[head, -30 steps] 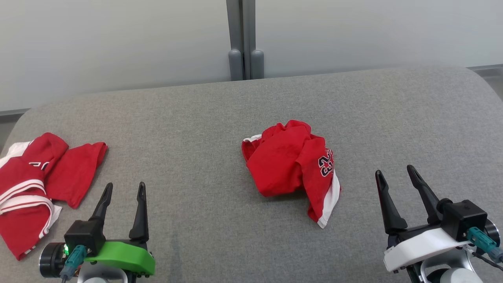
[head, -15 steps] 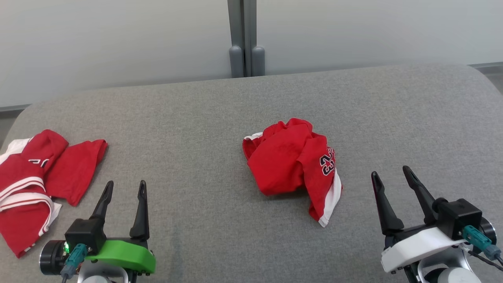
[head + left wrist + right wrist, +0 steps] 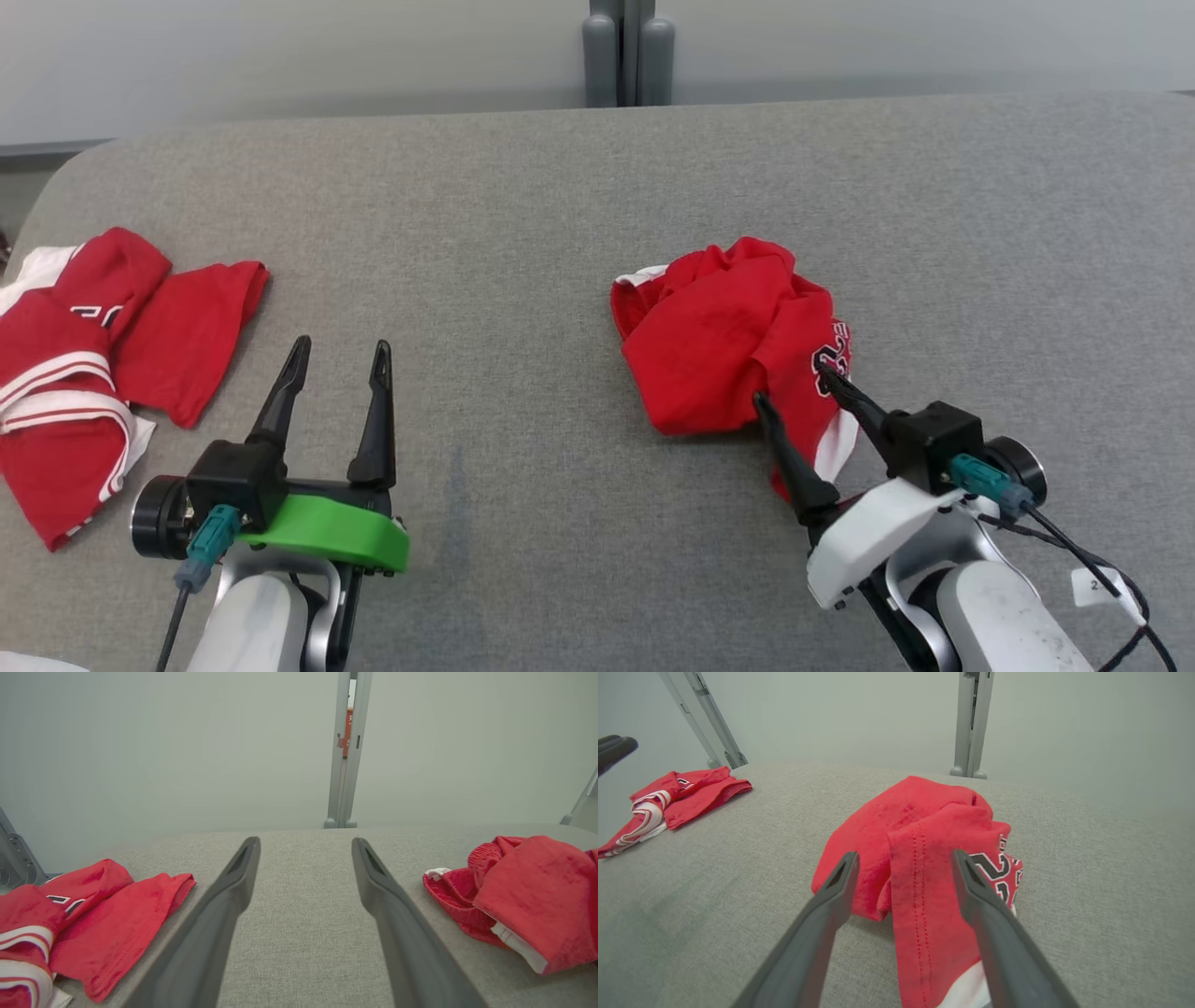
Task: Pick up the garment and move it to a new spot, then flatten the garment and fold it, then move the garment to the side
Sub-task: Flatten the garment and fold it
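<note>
So my right gripper [image 3: 791, 385] has pushed forward since a second ago. Its jaws are wide apart and straddle the near edge of the crumpled red garment [image 3: 719, 336], with a fold between them and nothing pinched. My left gripper [image 3: 341, 343] is spread too, over the grey surface [image 3: 485, 280], and a second red garment [image 3: 84, 373] is just left of its jaws.

The left end effector [image 3: 340, 345] has a green mount [image 3: 327, 546], the right end effector [image 3: 792, 384] a white mount [image 3: 868, 541]; both carry teal cable plugs [image 3: 976, 476].
</note>
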